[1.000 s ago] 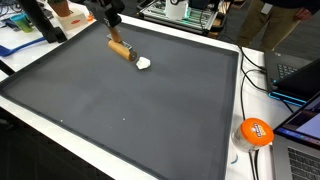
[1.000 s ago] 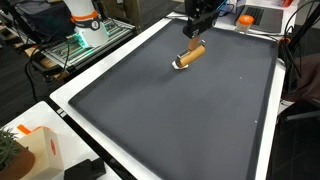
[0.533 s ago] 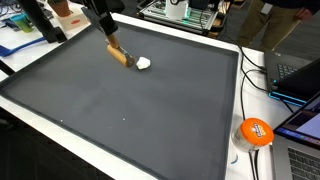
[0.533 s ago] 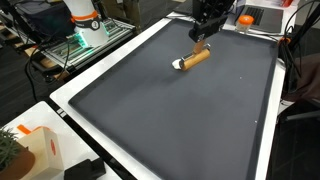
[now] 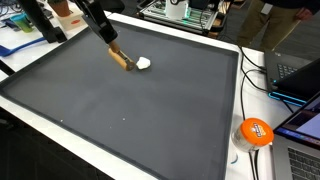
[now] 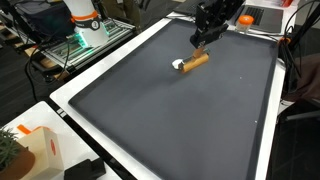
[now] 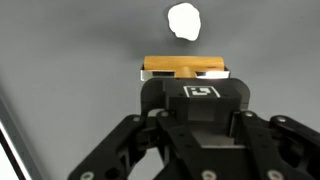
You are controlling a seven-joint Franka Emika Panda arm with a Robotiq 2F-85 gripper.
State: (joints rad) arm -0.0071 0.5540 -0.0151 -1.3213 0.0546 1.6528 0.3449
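My gripper (image 5: 110, 43) (image 6: 203, 42) is shut on a short brown wooden bar (image 5: 121, 57) (image 6: 197, 59) and holds it slanted just above the dark grey mat (image 5: 130, 110) (image 6: 170, 110). The bar's lower end lies close to a small white lump (image 5: 143, 63) (image 6: 178, 65) near the mat's far edge. In the wrist view the wooden bar (image 7: 185, 67) shows just past the black gripper (image 7: 185, 76), and the white lump (image 7: 184, 20) lies beyond it. The fingertips themselves are hidden by the gripper body.
The mat lies on a white table (image 5: 230, 150). A clear jar with an orange lid, cables and laptops (image 5: 300, 75) sit along one side. A white and orange robot base (image 6: 85, 20) and a cardboard box (image 6: 35, 150) stand off the other side.
The gripper has shifted sideways and tilted, and the wooden bar has slid a little with it, staying close to the white lump. The lump has barely moved.
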